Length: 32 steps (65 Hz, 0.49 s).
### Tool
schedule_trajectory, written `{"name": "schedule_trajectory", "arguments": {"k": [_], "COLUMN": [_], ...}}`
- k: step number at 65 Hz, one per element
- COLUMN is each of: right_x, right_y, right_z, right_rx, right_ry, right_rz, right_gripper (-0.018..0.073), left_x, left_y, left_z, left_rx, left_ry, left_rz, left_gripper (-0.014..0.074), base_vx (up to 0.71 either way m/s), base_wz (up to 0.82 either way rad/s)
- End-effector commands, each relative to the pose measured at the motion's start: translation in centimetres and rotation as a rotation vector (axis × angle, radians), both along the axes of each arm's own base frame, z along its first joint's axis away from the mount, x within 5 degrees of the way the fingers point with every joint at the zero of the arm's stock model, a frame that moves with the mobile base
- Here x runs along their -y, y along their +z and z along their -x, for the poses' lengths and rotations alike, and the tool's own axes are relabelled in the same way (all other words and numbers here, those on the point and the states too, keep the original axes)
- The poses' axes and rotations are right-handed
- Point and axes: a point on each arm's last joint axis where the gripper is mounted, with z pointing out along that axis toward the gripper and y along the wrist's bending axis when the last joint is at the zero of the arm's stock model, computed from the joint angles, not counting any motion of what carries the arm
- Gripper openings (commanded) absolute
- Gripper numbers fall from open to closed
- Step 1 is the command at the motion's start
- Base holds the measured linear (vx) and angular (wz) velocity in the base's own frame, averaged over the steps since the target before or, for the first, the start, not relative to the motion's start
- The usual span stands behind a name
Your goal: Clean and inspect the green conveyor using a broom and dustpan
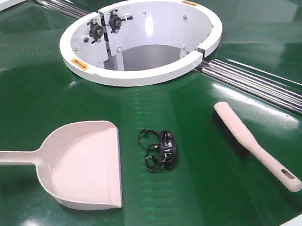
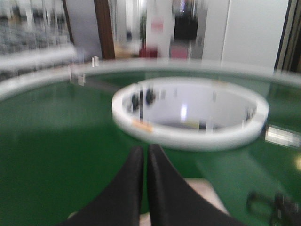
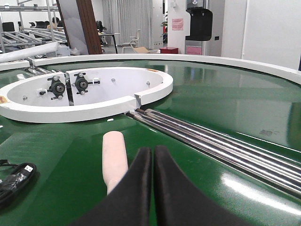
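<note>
On hand: one green conveyor bench (image 1: 33, 91); one dustpan (image 1: 87, 166); one broom (image 1: 254, 143); one bundled black cable (image 1: 162, 150); one white ring housing (image 1: 137, 74), fitted with two black bearing fittings (image 1: 95, 29) and two orange labels (image 1: 76, 62). Two roller seams (image 1: 259, 85). Two grippers: one left gripper (image 2: 145, 148), one right gripper (image 3: 153, 149), each with two black fingers (image 3: 136, 188).

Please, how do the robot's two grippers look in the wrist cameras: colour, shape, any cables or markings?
The left gripper and the right gripper each have two plain black fingers, broad at the base, tapering to narrow rounded tips. No cables or markings show; the left view is blurred. The arms themselves are not visible.
</note>
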Motion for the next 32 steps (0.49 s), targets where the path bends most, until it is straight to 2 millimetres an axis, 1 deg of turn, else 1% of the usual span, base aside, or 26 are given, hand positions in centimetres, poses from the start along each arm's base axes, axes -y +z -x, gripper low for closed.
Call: {"name": "schedule_trajectory", "arguments": {"k": [1,8,15,32], "right_x": [0.0,0.0,0.0,0.0], "right_y": [0.6,0.6,0.6,0.6], "right_z": [0.1,0.1,0.1,0.1], "right_rx": [0.08,0.08,0.08,0.08], "right_ry": [0.001,0.001,0.001,0.001], "right_rz": [0.015,0.015,0.015,0.015], "right_gripper": [-0.0008,-0.0008,-0.0008,-0.0008], "left_x": [0.2,0.4,0.5,0.7], "left_y": [1.0,0.0,-0.9,-3.1], "left_z": [-2.0,-3.9,-5.3,-7.4], "left_rx": [-0.107,-0.202,-0.272,-0.443], "left_ry": [0.0,0.0,0.0,-0.001], "left_rz": [-0.014,-0.022,-0.028,-0.047], "left_gripper": [-0.0006,-0.0006,-0.0006,0.001], "base_vx": [0.0,0.0,0.0,0.0], "base_wz": [0.0,0.0,0.0,0.0]}}
